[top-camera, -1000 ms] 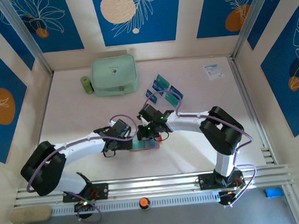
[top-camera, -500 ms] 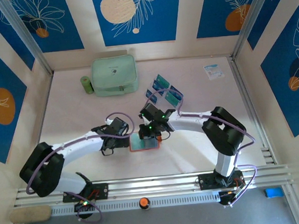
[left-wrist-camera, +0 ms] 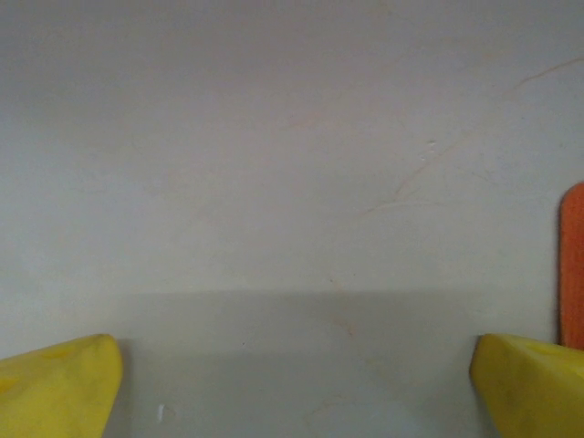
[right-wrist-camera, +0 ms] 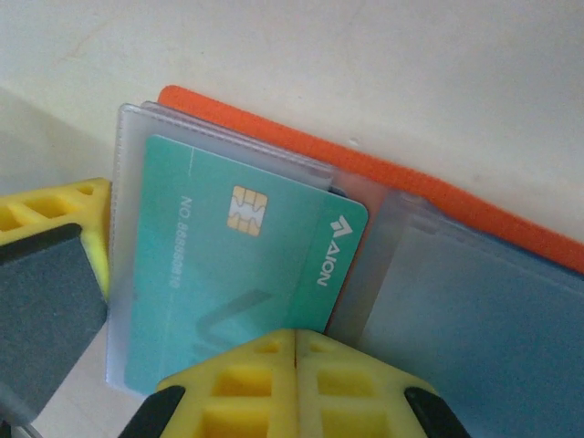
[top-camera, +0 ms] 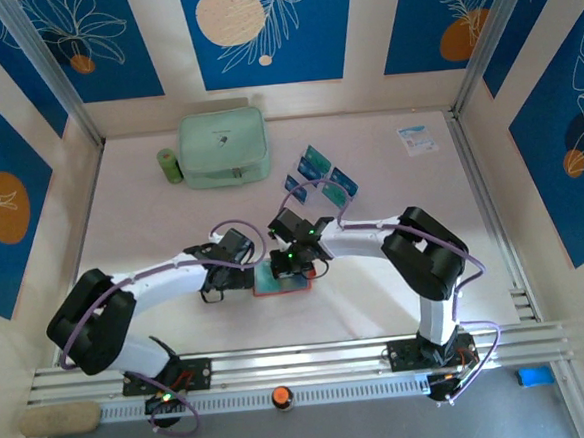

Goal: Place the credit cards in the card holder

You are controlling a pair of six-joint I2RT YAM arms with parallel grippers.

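Note:
The orange card holder (top-camera: 295,285) lies open on the table between both arms, its clear sleeves facing up. A teal credit card (right-wrist-camera: 228,255) with a gold chip lies in the left sleeve over the holder's orange edge (right-wrist-camera: 438,196). My right gripper (right-wrist-camera: 297,339) is shut, fingertips together, its tips over the card's near edge, not pinching it. My left gripper (left-wrist-camera: 292,388) is open above bare table, with the holder's edge (left-wrist-camera: 573,265) just by its right finger. One left finger (right-wrist-camera: 55,265) rests beside the sleeve. More teal cards (top-camera: 319,169) stand in a clear rack behind.
A mint-green zip pouch (top-camera: 224,147) and a green cylinder (top-camera: 170,165) sit at the back left. A white-and-blue leaflet (top-camera: 417,139) lies at the back right. Patterned walls enclose the table on three sides.
My right gripper has shifted slightly lower and nearer over the card holder. The left arm's upper links have swung a little; its gripper stays beside the holder.

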